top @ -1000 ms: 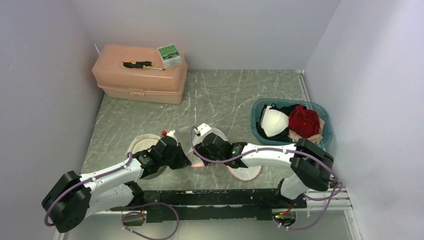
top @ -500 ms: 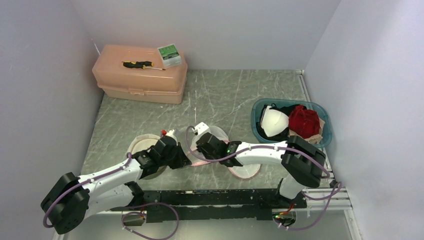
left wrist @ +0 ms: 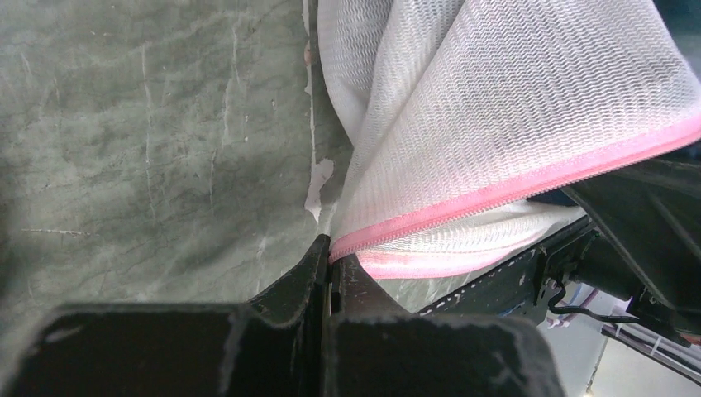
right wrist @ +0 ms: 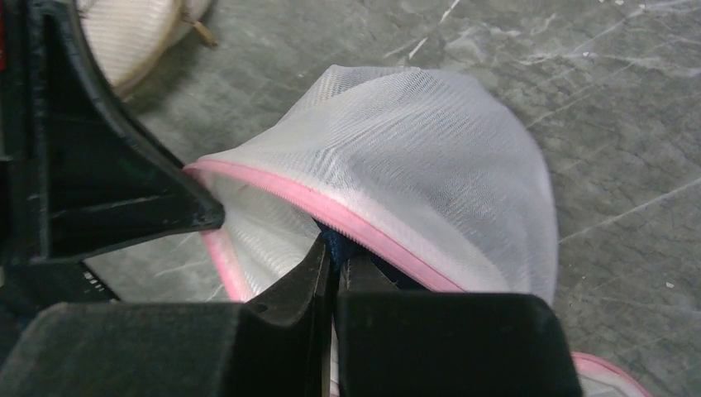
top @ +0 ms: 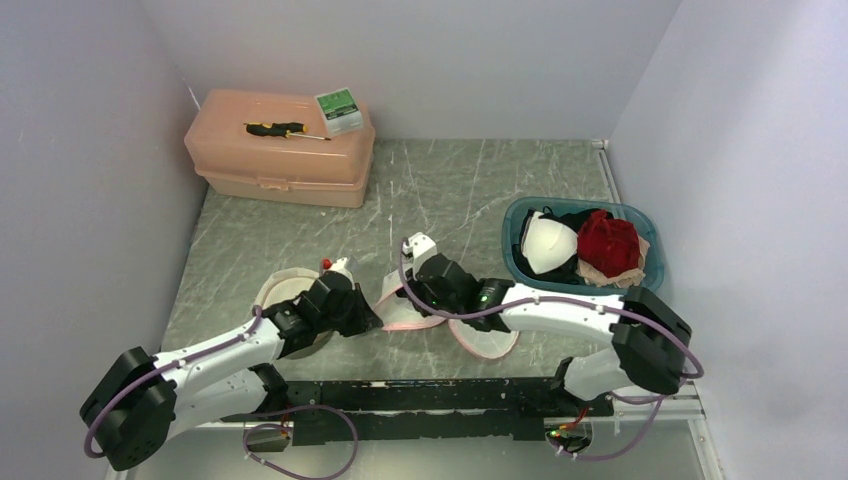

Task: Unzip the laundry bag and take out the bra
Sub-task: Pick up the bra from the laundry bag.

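The left gripper [left wrist: 329, 248] is clamping the pink zipper hem of the laundry bag [left wrist: 512, 107] at its left end. The seam is running rightward to the right gripper [right wrist: 335, 248], which is pinching the dark blue bra. The bra is partly visible in the bag's opening. The marbled desk [top: 450, 190] is offering room rightward before the basket [top: 508, 245].

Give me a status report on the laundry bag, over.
Left hand shut on laundry bag pink zipper edge. Right hand shut on the dark blue bra. Bag gaping, nothing pulled out yet. Nothing blocking.
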`<state>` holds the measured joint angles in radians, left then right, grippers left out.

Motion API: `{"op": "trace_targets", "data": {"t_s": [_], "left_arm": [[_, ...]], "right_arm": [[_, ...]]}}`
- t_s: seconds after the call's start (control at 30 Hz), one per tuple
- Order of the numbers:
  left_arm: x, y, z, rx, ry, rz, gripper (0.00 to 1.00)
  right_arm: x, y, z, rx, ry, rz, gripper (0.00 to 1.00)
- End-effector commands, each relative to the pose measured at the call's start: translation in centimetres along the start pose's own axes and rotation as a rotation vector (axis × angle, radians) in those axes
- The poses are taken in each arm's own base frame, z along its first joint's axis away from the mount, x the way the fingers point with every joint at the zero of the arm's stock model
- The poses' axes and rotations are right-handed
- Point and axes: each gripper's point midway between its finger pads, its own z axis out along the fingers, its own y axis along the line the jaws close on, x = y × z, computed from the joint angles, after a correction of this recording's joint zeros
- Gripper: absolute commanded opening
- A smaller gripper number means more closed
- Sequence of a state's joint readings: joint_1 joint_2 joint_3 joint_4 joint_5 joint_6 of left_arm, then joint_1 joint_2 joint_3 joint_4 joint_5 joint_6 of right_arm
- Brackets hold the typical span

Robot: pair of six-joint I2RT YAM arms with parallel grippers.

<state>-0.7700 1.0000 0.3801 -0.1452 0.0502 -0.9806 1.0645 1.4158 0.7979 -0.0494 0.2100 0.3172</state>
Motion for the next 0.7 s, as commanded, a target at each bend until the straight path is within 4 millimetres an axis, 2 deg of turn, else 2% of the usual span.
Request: {"op": "trace_targets", "data": {"t_s": [0.0, 0.13, 0.3, 0.53, 0.67], "left_arm": [[-0.1, 1.0, -0.4, -0.055, -0.002, 0.037, 0.03], [-0.2, 1.1, -0.5, -0.063, -0.005, 0.040, 0.03], [-0.3, 1.0, -0.6, -0.073, -0.003, 0.051, 0.03], [-0.6, 0.6, -0.4, -0.067, -0.007, 0.051, 0.03], [-0.7, 0.2, 0.1, -0.053, -0.004, 0.049, 0.03]], "right_arm": [[-2.8, -0.3, -2.0, -0.062, -0.091, 0.057, 0.00], [-3.2, -0.9, -3.0, -0.095, -0.116, 0.086, 0.00], [-2.0, -1.6, -3.0, -0.112, -0.090, 0.115, 0.00], [-1.5, 0.9, -3.1, -0.266, -0.073, 0.109, 0.00], [0.0, 1.7, -2.3, -0.304, -0.007, 0.110, 0.01]]}}
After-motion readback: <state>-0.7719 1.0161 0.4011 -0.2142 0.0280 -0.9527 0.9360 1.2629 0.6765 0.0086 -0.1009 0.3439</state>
